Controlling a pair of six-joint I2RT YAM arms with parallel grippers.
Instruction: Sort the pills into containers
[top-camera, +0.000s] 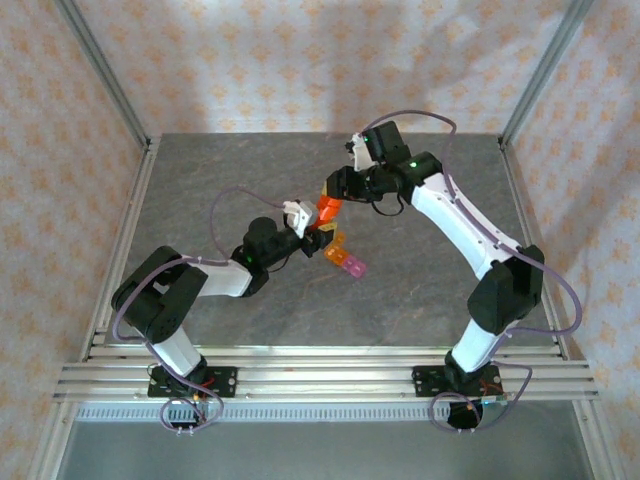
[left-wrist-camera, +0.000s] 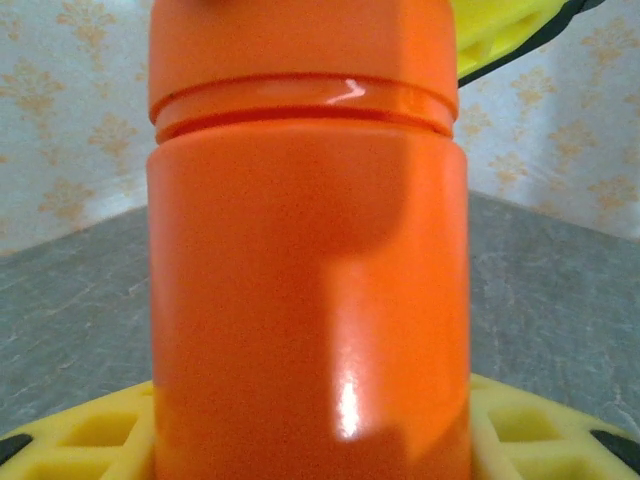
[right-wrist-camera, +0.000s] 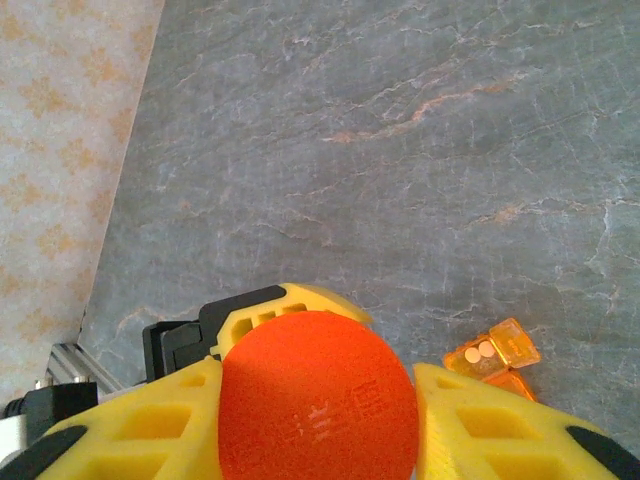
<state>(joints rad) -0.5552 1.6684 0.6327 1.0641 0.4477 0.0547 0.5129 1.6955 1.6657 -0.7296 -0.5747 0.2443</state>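
I hold the orange bottle (left-wrist-camera: 310, 300) in the air over the middle of the worktop (right-wrist-camera: 400, 150), a little toward its far edge, with both arms on it. My left pincer (top-camera: 318, 236) is clamped on the bottle's body; its yellow pads (left-wrist-camera: 90, 440) press the wall low down on either side. My right pincer (right-wrist-camera: 318, 425) comes down from above and is closed on the cap (right-wrist-camera: 315, 365), a finger tight against each flank.

The step in hand, as I judge it, is getting the cap off so the pills can come out. To do it well I want the left grip to be the anchor: firm, low on the body, no rotation at the wrist. The right wrist should turn about the bottle's own axis, not about a point beside it, or the cap will bind and the bottle will lever out of the left pads. I would lift only once the thread feels free. The wall is glossy plastic and may slip if I twist hard with a light squeeze.

The containers lie on the worktop just toward the near edge from the bottle: the orange container (right-wrist-camera: 492, 350) close under it, the pink container (top-camera: 353, 266) touching it on the near-right side. Two pale specks (right-wrist-camera: 480, 351) show in the orange one; I cannot tell if they are pills. I should keep the bottle upright over them, so nothing spills wide.
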